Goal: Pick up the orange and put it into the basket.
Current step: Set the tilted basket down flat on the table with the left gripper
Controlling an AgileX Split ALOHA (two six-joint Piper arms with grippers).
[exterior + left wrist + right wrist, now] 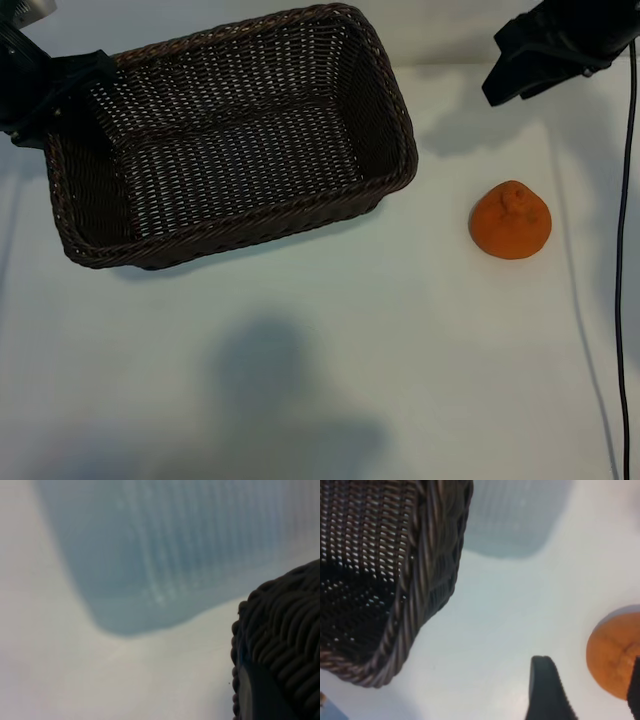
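The basket (150, 245) is the one bulky obstacle, its sloping walls rising off the surface (330, 330); its open top is unobstructed; the orange (510, 221) lies well right of the basket, bare surface between them and all around it.

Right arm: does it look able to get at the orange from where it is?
Probably yes. The right end effector is open, with bare table around the orange; the basket stands apart.
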